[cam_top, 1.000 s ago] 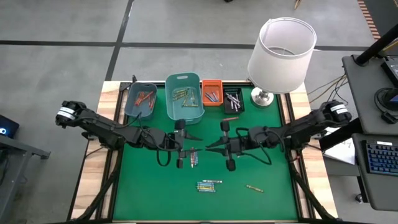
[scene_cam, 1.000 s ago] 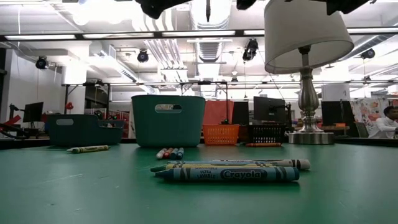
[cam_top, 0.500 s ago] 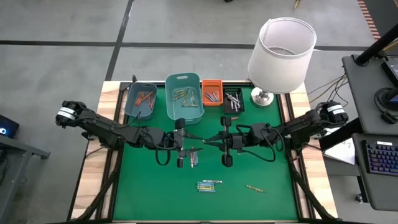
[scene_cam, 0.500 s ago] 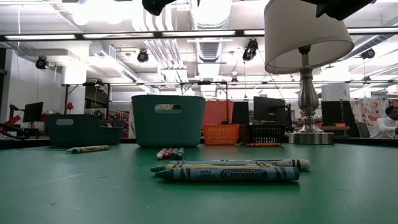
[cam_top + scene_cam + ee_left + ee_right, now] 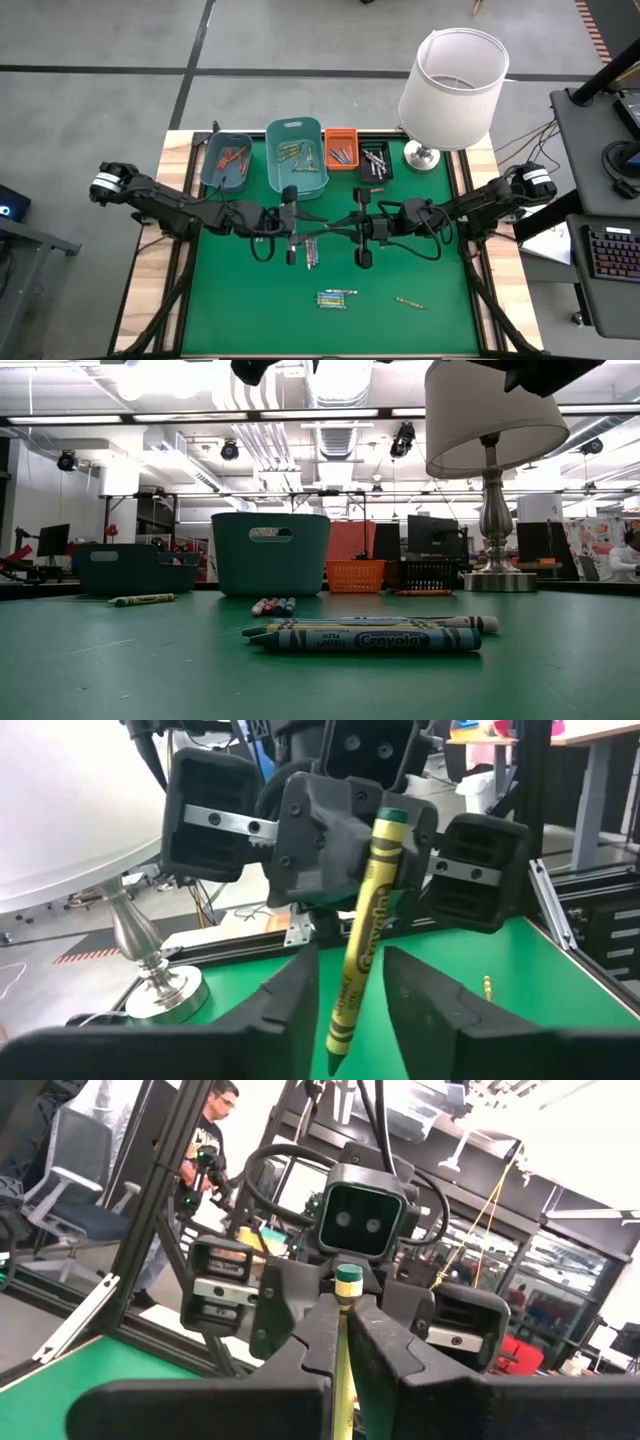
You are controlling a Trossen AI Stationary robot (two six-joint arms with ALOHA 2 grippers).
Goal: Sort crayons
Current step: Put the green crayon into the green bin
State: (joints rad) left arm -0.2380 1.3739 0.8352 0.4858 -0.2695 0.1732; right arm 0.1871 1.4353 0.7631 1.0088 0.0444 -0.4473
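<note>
Yellow-green paper-wrapped crayon (image 5: 362,930) held mid-air over table centre, pinched between the right gripper (image 5: 334,228) fingers — clamped on it. Left gripper (image 5: 312,227) faces it tip to tip; its fingers (image 5: 288,995) sit either side of the crayon w/ gaps showing, not gripping. Loose crayons on the green mat (image 5: 230,310): small cluster (image 5: 336,298) near edge, one single (image 5: 407,302) to its right. Far side: teal plastic bins (image 5: 297,155), orange basket (image 5: 340,148), black tray (image 5: 375,160), white-shaded lamp (image 5: 453,88).

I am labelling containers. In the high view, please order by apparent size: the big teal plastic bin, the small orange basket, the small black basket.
1. Big teal plastic bin, clearly largest.
2. Small orange basket and small black basket: they look nearly alike, so I do not rank them.
</note>
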